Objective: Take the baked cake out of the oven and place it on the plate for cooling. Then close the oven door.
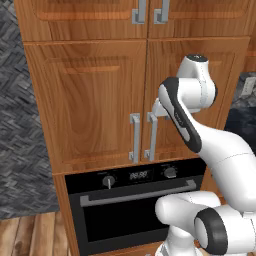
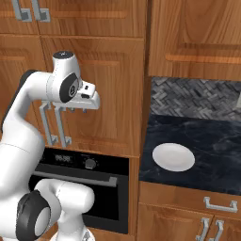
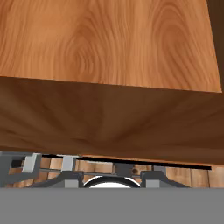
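Note:
The black oven [image 1: 131, 175] sits under wooden cabinets, with two knobs and a small display. Its door [image 1: 122, 220] is closed, the grey bar handle [image 1: 137, 194] along its top edge. The oven door [image 2: 101, 200] also appears from the right. The cake is hidden. A white plate [image 2: 173, 156] lies bare on the dark counter to the right of the oven. My gripper [image 2: 77, 111] hangs in front of the cabinet doors above the oven, pointing down. In the hand view the gripper [image 3: 112, 178] is open and holds nothing.
Two grey cabinet handles [image 1: 142, 136] hang just above the oven, close to my hand. The dark stone counter [image 2: 212, 155] runs right of the oven under a herringbone backsplash [image 2: 197, 101]. Wooden floor [image 1: 30, 235] lies to the left.

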Available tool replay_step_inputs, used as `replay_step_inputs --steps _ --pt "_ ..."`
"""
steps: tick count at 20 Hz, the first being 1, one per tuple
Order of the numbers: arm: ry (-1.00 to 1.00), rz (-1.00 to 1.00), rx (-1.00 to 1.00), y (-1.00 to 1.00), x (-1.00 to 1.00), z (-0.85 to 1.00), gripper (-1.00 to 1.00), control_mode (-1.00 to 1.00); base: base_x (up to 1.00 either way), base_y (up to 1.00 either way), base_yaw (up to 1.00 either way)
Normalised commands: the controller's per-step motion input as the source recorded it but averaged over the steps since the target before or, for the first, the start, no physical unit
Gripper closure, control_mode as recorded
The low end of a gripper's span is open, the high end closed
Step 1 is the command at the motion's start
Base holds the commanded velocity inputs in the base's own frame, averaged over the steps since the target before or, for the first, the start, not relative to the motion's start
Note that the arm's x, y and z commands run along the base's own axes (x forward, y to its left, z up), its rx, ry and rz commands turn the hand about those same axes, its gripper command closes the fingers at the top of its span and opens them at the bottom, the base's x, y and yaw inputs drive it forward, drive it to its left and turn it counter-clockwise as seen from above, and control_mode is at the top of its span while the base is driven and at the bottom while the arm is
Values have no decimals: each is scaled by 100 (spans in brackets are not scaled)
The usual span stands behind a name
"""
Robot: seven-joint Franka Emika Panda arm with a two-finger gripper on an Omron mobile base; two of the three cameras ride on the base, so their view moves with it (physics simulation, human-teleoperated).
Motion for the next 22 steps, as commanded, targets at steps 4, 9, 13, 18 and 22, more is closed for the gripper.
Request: replay_step_inputs --steps 4,9,13,18,22 --pt "0 0 0 0 0 0 -100 100 -4 0 0" --pt "0 0 0 0 0 0 -100 100 -44 0 0" --pt "0 0 0 0 0 0 -100 100 -67 -9 0" --pt "0 0 0 0 0 0 -100 100 -41 -18 3" --pt "0 0 0 0 0 0 -100 100 0 -36 23"
